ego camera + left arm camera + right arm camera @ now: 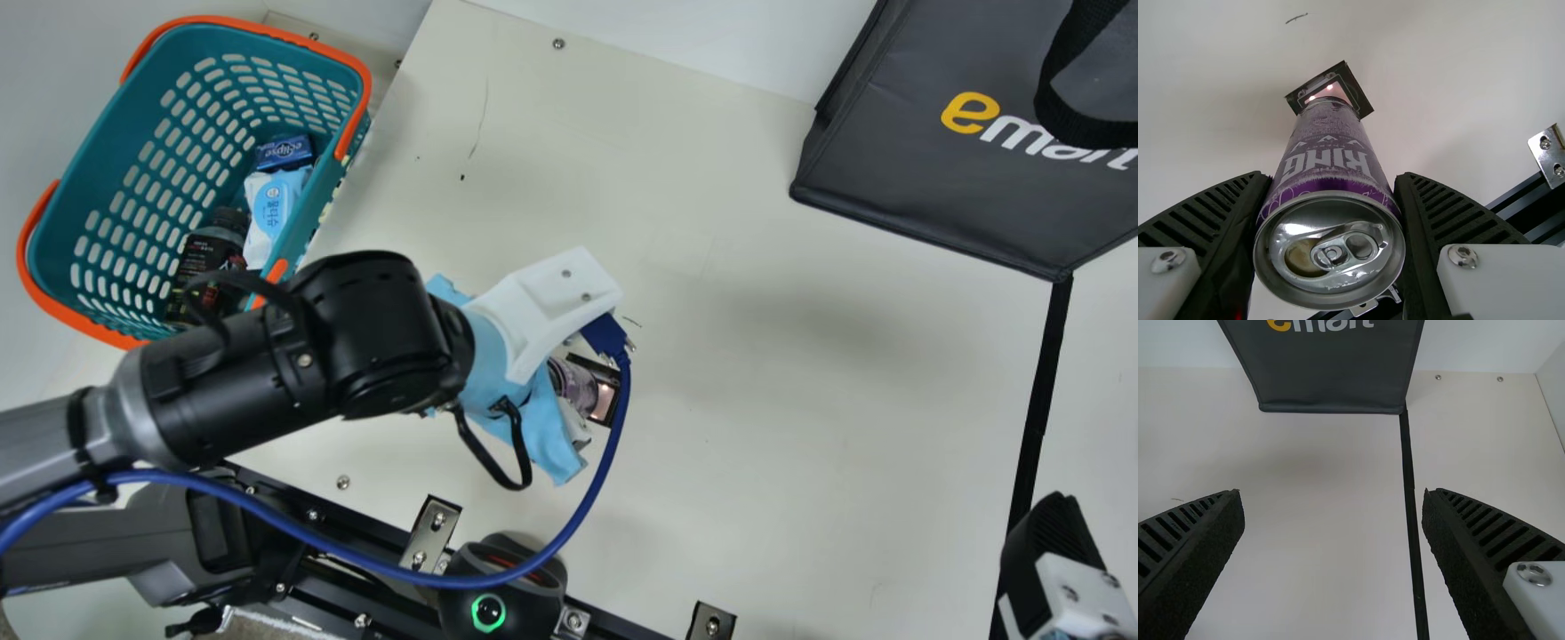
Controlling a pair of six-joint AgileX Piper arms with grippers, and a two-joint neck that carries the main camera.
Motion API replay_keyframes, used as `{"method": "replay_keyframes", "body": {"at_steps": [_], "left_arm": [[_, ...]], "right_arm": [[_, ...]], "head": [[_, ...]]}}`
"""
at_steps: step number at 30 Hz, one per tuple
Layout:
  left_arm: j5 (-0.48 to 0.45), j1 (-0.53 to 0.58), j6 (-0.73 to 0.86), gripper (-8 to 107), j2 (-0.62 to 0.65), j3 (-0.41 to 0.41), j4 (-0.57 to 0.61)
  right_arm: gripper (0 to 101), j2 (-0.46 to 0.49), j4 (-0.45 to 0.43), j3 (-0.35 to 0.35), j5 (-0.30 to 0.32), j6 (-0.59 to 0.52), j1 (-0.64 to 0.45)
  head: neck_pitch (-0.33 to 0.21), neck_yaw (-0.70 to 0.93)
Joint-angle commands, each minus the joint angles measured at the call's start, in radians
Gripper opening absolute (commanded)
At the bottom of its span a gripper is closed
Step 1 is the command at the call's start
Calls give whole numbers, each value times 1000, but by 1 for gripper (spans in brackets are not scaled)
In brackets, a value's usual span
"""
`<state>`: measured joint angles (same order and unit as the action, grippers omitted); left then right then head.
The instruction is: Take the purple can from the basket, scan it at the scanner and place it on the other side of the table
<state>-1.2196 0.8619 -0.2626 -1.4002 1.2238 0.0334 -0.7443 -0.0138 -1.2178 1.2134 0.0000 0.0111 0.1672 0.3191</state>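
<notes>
Had the purple can (1328,153) pinched between both ribbed fingers of the left gripper (576,421), silver lid toward the wrist camera. Looked frosty and speckled along the sides, with big pale lettering, a deeper purple band by the shiny rim, and a ring tab next to a yellowish-brown patch. Had its far end right at the little dark scanner (1357,97), pinkish glow and bright dots included; couldn't tell if touching. Had the right gripper (1049,542) spread wide above the table (729,373), well apart from the can, nothing pinched
</notes>
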Motion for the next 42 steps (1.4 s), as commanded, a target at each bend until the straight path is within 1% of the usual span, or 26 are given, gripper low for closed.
{"method": "replay_keyframes", "body": {"at_steps": [1, 19, 27, 32, 36, 39, 42], "left_arm": [[0, -2, 5, -8, -11, 2, 4], [0, -10, 17, -8, -89, 18, 28], [0, -12, 14, 19, -105, 33, 29], [15, -9, 11, 35, -113, 27, 26], [32, -6, 8, 40, -121, 17, 24], [45, -4, 5, 41, -126, 7, 22], [56, -2, -1, 48, -131, -2, 19]], "right_arm": [[95, 0, 0, 0, 0, 0, 0], [95, 0, 0, 0, 0, 0, 0], [95, 0, 0, 0, 0, 0, 0], [95, 0, 0, 0, 0, 0, 0], [95, 0, 0, 0, 0, 0, 0], [95, 0, 0, 0, 1, 0, 0], [95, 0, 0, 0, 1, 0, 0]], "head": [[-29, 2], [-29, 2], [-29, 2], [-29, 2], [-29, 2], [-29, 2], [-29, 2]]}}
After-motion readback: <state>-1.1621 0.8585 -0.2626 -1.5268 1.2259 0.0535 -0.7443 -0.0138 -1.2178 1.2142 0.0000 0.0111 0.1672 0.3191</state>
